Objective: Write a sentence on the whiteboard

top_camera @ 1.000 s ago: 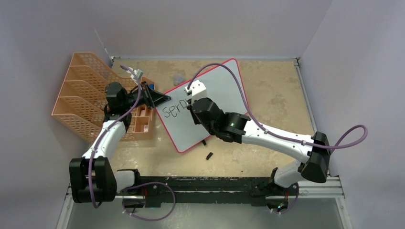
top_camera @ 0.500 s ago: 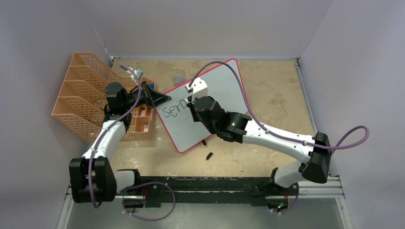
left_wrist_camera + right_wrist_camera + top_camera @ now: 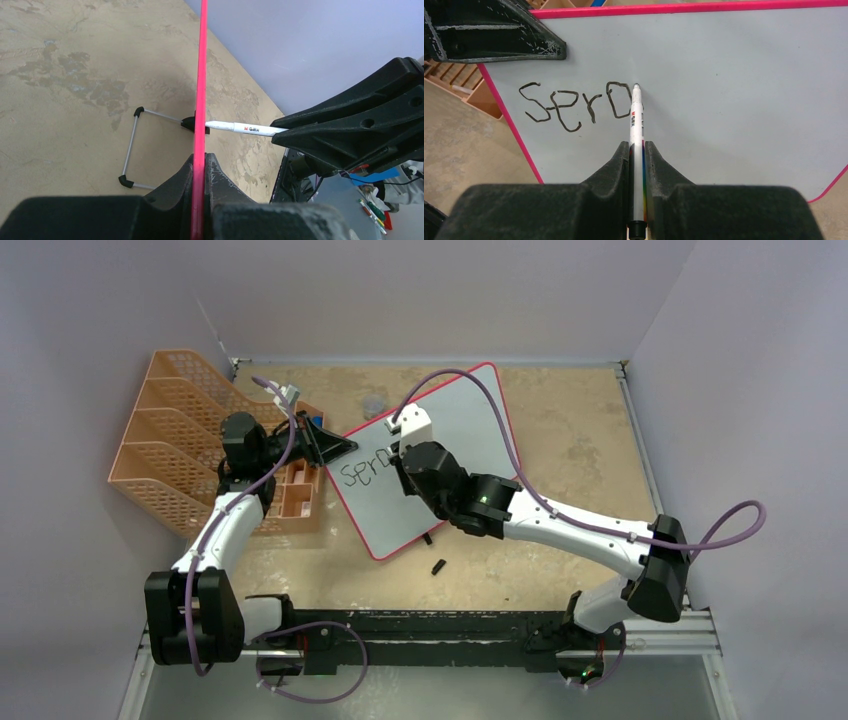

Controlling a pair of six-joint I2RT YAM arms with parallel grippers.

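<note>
Over on the left, an orange mesh file rack (image 3: pixel 165 440) sits close to the side wall, its tiers stepped one behind another. Just beside it on its right is a small orange organizer (image 3: pixel 297 492) with open compartments, their contents too small to make out. The table (image 3: pixel 580 460) is tan and mottled, with a small clear round container near its far edge. A small black piece (image 3: pixel 438 566) lies alone toward the near side. Pale lavender walls (image 3: pixel 450 300) close in on three sides.
</note>
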